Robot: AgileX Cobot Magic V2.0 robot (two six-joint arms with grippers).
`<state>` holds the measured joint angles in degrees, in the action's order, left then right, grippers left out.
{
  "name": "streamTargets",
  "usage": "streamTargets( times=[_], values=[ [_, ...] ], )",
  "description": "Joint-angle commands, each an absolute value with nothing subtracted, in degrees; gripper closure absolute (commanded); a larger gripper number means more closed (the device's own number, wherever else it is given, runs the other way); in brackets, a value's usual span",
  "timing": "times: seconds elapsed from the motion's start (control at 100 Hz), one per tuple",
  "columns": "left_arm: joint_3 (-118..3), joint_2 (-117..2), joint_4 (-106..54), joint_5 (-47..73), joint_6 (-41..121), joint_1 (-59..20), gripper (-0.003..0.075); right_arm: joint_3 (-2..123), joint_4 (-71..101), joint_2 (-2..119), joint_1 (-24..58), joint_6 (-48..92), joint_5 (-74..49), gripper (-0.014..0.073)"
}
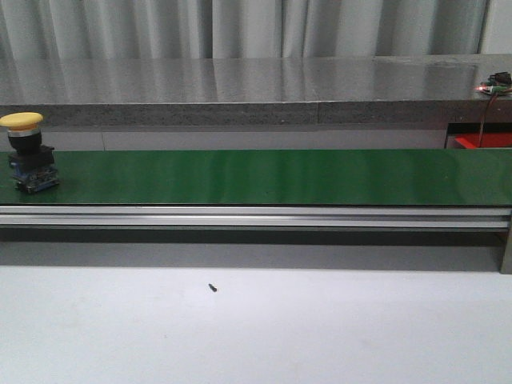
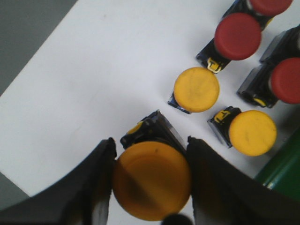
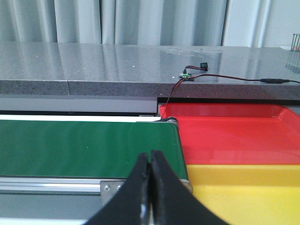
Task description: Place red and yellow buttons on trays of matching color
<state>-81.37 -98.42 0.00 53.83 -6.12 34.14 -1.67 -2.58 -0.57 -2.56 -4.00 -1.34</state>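
In the left wrist view my left gripper point(image 2: 151, 141) is shut on a yellow button point(image 2: 151, 183); both fingers press the sides of its cap above the white table. Two more yellow buttons point(image 2: 197, 89) point(image 2: 253, 132) and three red buttons point(image 2: 238, 36) point(image 2: 287, 80) point(image 2: 269, 5) lie close by. Another yellow button point(image 1: 24, 152) stands upright at the far left of the green belt point(image 1: 264, 176). My right gripper point(image 3: 151, 157) is shut and empty, hanging before the belt's end. Beside that end sit the red tray point(image 3: 234, 136) and the yellow tray point(image 3: 243, 192).
A grey stone counter point(image 1: 240, 88) runs behind the belt, with a small circuit board and cable point(image 3: 187, 75) on it. A tiny black screw point(image 1: 213, 287) lies on the white table in front. The belt's aluminium rail point(image 1: 256, 216) edges the near side.
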Motion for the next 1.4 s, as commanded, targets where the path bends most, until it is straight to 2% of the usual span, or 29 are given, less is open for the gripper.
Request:
streamTargets(
  times=[0.0,0.48,0.9,1.0,1.12,1.17,1.22,1.39],
  values=[
    [-83.1,-93.7,-1.1,52.0,-6.4,31.7,0.0511,-0.6,-3.2,-1.5,-2.9,-3.7,3.3,0.0661],
    [-86.8,-95.2,-1.4,53.1,-6.4,16.6,0.0511,-0.6,-3.2,-1.5,-2.9,-3.7,3.3,0.0661],
    [-86.8,-100.4,-3.4,52.9,-6.4,14.3,0.05,-0.6,-3.2,-1.5,-2.9,-3.7,3.3,0.0661],
    [-87.1,-100.4,-4.5,52.8,-4.8,14.3,0.0407,-0.6,-3.2,-1.5,-2.9,-3.7,3.3,0.0661],
    [-87.7,-100.4,-5.9,53.2,-4.4,14.3,0.019,-0.6,-3.2,-1.5,-2.9,-3.7,3.3,0.0661],
    [-88.0,-100.3,-6.0,53.3,-4.4,14.3,0.0129,-0.6,-3.2,-1.5,-2.9,-3.7,3.3,0.0661],
    [-88.2,-99.8,-6.8,53.3,-4.4,14.3,0.0108,-0.6,-3.2,-1.5,-2.9,-3.7,3.3,0.0661],
    [-88.3,-96.8,-13.0,53.9,0.0,14.3,0.0143,-0.6,-3.2,-1.5,-2.9,-3.7,3.3,0.0661]
  ],
)
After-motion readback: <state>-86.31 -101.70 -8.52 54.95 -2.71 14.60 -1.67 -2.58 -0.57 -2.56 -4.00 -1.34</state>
